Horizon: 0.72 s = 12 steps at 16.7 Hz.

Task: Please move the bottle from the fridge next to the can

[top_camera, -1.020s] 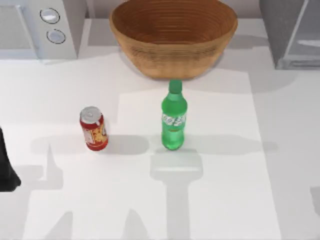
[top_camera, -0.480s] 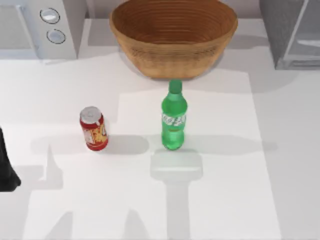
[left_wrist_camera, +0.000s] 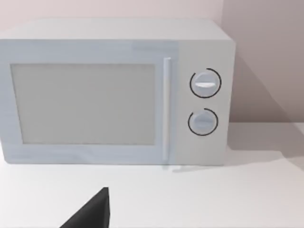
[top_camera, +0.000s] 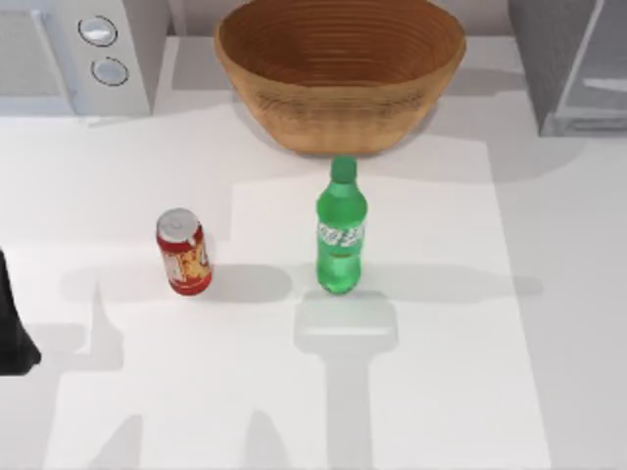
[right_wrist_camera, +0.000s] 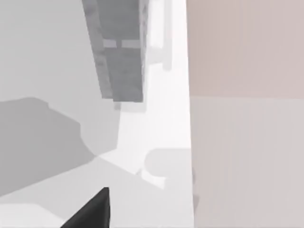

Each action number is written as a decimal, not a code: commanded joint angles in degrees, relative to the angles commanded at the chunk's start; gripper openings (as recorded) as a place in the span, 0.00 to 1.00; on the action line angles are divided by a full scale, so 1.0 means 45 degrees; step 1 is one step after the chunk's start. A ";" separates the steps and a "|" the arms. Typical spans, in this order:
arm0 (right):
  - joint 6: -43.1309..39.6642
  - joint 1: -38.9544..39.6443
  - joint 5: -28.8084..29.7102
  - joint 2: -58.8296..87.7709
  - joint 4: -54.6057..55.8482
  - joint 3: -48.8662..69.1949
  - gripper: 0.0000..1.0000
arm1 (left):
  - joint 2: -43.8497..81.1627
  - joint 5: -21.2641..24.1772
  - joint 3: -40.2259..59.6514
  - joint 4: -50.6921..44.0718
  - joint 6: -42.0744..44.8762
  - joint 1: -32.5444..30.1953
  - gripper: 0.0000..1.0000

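Bottle [top_camera: 341, 235] upright right of can [top_camera: 183, 252] | left arm [top_camera: 14, 323] parked left edge

Centre of table: the green translucent plastic soda bottle [top_camera: 341, 230] is standing upright on the white table [top_camera: 441, 372], apart from everything else.
Gap bottle to can: bare tabletop is lying between the bottle and the small red drink can [top_camera: 183, 252]; the two are standing well apart.
Behind the bottle: the brown woven wicker basket [top_camera: 340, 69] is sitting just beyond the cap, narrowing the far side.
Far left corner: the white microwave with two round knobs [top_camera: 78, 54] is blocking it.
Far right corner: the grey boxy fridge [top_camera: 573, 64] is occupying it.
Left edge: the dark left arm [top_camera: 12, 328] is intruding slightly.
Near half of table: lying open.
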 joint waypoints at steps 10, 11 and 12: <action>0.2870 0.1877 0.0328 0.0146 0.2397 -0.0134 1.00 | 0.0000 0.0000 0.0000 0.0000 0.0000 0.0000 1.00; 0.3785 0.2433 0.0450 0.0178 0.3131 -0.0161 1.00 | 0.0000 0.0000 0.0000 0.0000 0.0000 0.0000 1.00; 0.4794 0.3039 0.0588 0.0210 0.3927 -0.0187 1.00 | 0.0000 0.0000 0.0000 0.0000 0.0000 0.0000 1.00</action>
